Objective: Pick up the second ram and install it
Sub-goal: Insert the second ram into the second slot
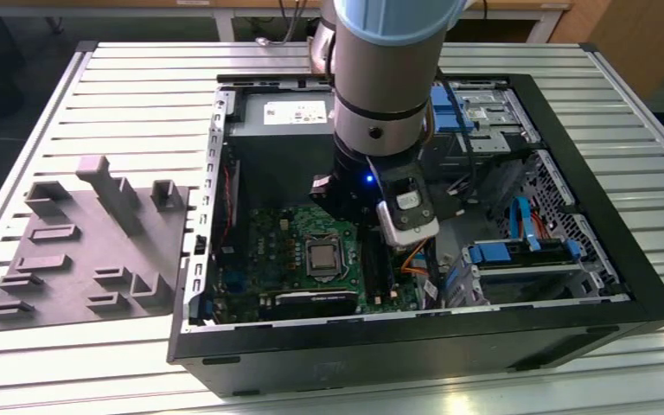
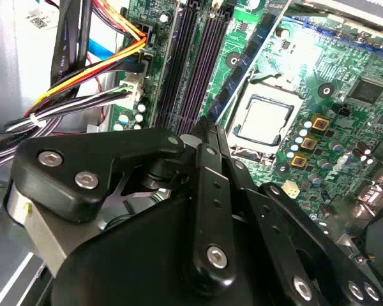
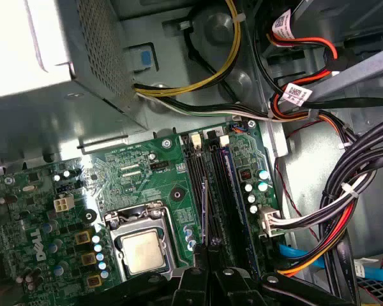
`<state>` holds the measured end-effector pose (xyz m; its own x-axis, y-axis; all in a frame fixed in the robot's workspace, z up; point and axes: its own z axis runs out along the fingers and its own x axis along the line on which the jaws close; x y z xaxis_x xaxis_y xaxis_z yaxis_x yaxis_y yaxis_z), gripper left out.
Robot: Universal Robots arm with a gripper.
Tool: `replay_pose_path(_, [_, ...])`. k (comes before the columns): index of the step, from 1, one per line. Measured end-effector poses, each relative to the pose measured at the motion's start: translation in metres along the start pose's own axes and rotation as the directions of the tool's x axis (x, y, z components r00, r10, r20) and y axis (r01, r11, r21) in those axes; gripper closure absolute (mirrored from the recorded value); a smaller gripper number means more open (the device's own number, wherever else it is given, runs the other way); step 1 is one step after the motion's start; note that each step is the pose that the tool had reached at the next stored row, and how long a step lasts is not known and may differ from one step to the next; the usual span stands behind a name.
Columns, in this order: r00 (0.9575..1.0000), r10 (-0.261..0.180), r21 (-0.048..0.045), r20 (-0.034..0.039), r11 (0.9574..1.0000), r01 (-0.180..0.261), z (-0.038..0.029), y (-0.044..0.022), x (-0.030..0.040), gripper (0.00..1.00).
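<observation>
Second ram (image 3: 204, 213) edge-on, lower end hidden by jaws pinching it, above mobo slots (image 3: 218, 191).

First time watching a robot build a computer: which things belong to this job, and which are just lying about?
In the job:
gripper, shut on the second ram
black memory slots
motherboard

Just lying about:
grey fixture plate, on the table beside the computer case
cable bundles
processor

Matt grey fixture plate (image 1: 84, 251), ribbed metal table (image 1: 136, 78)
</observation>
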<state>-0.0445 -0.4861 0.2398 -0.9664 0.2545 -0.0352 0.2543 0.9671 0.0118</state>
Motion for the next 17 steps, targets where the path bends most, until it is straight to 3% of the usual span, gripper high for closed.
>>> replay_pose_path(12, [1.0000, 0.005, -0.0002, 0.0000, 1.0000, -0.005, -0.0017, 0.0000, -0.0001, 0.89])
replay_pose_path(17, [0.9999, -0.013, -0.0005, -0.0003, 0.9999, 0.013, -0.0018, 0.0004, -0.0015, 0.89])
